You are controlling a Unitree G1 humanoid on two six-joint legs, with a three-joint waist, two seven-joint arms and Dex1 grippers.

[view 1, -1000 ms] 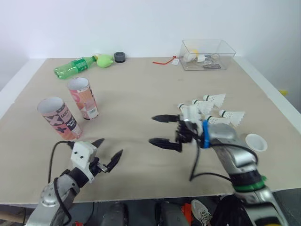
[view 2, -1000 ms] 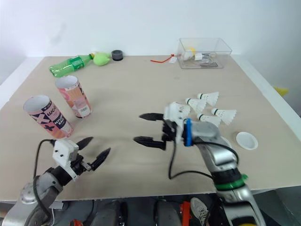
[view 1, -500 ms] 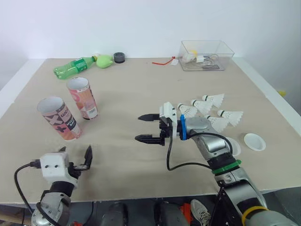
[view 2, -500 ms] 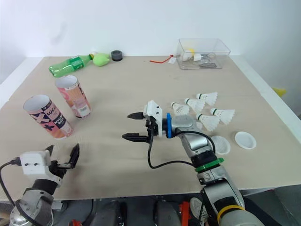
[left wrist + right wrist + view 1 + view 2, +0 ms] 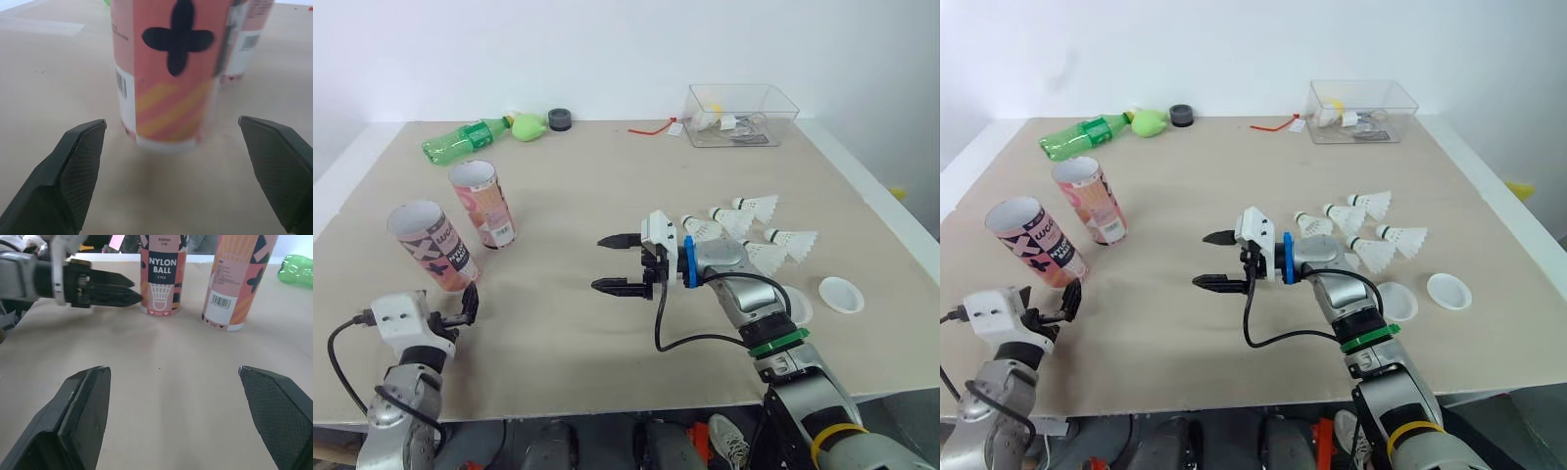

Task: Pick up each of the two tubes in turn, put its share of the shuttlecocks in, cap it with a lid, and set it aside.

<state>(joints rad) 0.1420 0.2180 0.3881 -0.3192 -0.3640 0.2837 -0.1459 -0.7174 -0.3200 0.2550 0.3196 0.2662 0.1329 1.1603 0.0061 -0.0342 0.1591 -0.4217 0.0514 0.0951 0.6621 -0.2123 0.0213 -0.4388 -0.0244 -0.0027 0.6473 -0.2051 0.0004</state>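
My left claw [image 5: 467, 304] is spread wide and holds nothing. The near tube [image 5: 431, 245] stands upright just ahead of its tips, roughly centred in the gap. The far tube [image 5: 484, 204] stands beyond it and a little to one side, the two apart. My right claw [image 5: 599, 263] is also wide open and empty, hovering over the table [image 5: 607, 176]. Both tubes are well ahead of it, and the shuttlecocks [image 5: 749, 227] and two lids [image 5: 843, 294] lie back beside its wrist.

The first risk I see is height. The left claw sits low, so closing here would take the near tube close to its base, and a tall open tube held that low may tip as I lift. The second is the advance. If I drift sideways, one finger could strike the near tube's wall and shove it over, or run on into the far tube behind. Squeezing hard could also dent the tube's wall.

The head views catch my left claw edge-on, so I cannot read its gap there. The left wrist view shows the fingers standing wider than the tube. The right wrist view shows the left tips just beside the tube's lower part. The head views add the shuttlecocks and lids.
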